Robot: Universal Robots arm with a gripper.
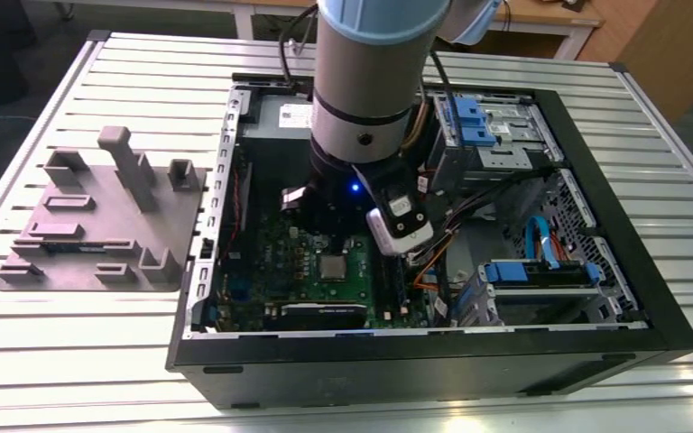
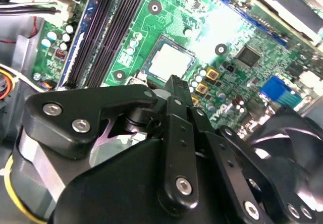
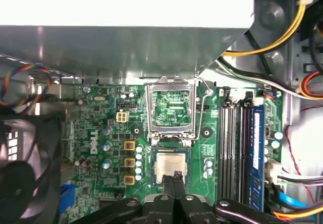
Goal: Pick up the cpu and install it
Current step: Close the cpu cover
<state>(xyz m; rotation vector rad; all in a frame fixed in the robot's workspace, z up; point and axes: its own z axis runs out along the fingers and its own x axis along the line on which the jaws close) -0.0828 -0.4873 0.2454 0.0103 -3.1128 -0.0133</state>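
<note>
Gripper (image 3: 176, 176) is low over the motherboard (image 3: 101, 133). In both wrist views the jaws are pressed together with nothing between them. The tips sit at the near edge of the cpu (image 3: 170, 166), and it's hard to say whether they touch it or hover just above.

The cpu lies flat in its socket and looks squarely seated, so pick and place appear done. In the second wrist view the cpu (image 2: 169, 62) shows just beyond the gripper (image 2: 173, 80).

Past it in the first wrist view, the socket load plate (image 3: 170, 108) stands raised and the thin retention lever (image 3: 204, 105) is up. The socket is therefore not clamped yet, and the install isn't finished.

RAM slots (image 3: 232, 143) run beside the socket.

In the exterior view the cpu (image 1: 332, 264) sits inside the open computer case (image 1: 635, 298). The grey moulded tray (image 1: 94, 225) rests on the tabletop (image 1: 684, 388) at the exterior view's left.
</note>
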